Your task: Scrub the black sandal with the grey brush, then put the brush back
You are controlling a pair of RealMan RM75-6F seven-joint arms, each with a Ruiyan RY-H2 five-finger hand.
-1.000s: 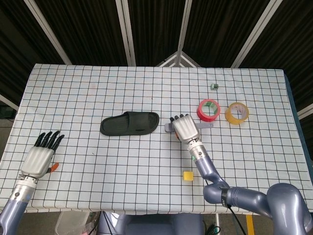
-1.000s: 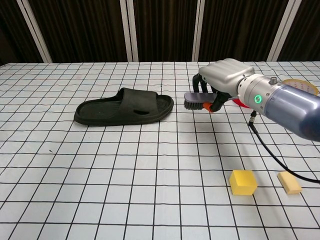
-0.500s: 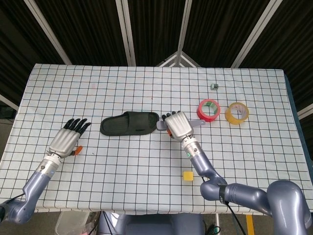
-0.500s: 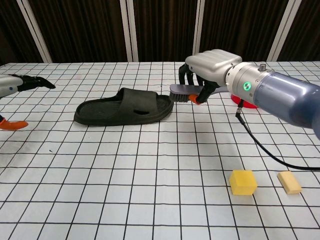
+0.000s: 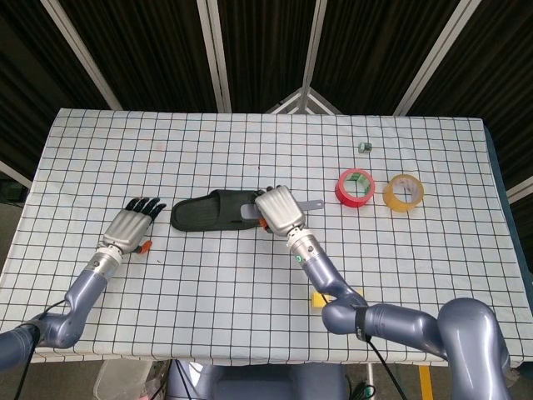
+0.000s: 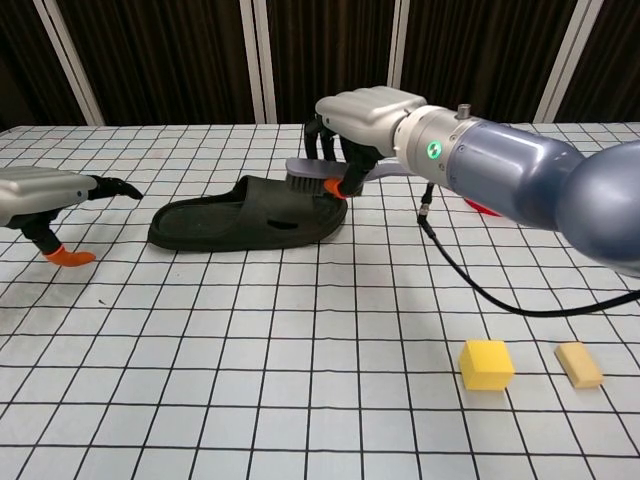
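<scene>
Black sandal (image 5: 221,210) lies mid-bench. Your right hand (image 6: 362,118) grips the grey brush (image 6: 318,172), bristles over the sandal's strap end. Left hand (image 5: 133,225) hovers just off the sandal's heel end, fingers spread, holding nothing. Lower the bristles flat, stroke along the sandal; steady the heel if it slides. Bristle contact is hard to judge: the brush's back hides the bristles from above.

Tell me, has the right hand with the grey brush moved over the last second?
Yes. The right hand carried the grey brush leftward, away from the red tape roll, over the black sandal's strap end.
</scene>
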